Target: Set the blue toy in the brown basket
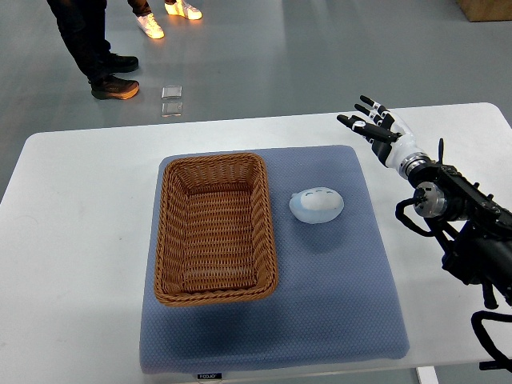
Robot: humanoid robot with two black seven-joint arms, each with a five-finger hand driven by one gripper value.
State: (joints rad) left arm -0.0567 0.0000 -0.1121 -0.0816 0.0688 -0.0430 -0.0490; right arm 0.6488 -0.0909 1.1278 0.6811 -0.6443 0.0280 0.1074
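A pale blue, rounded toy [317, 205] lies on the blue mat [336, 296], just right of the brown wicker basket [167, 232]. The basket is rectangular and holds nothing. My right hand [370, 122] hovers over the table's far right part, beyond the mat's corner and up-right of the toy. Its fingers are spread and hold nothing. The right arm [456, 212] comes in from the right edge. The left arm does not show.
The white table [72, 240] carries the mat. Beyond the far edge, on the grey floor, stand people's legs and shoes [112, 80] and a small clear object [171, 101]. A cardboard box corner [486, 8] shows top right.
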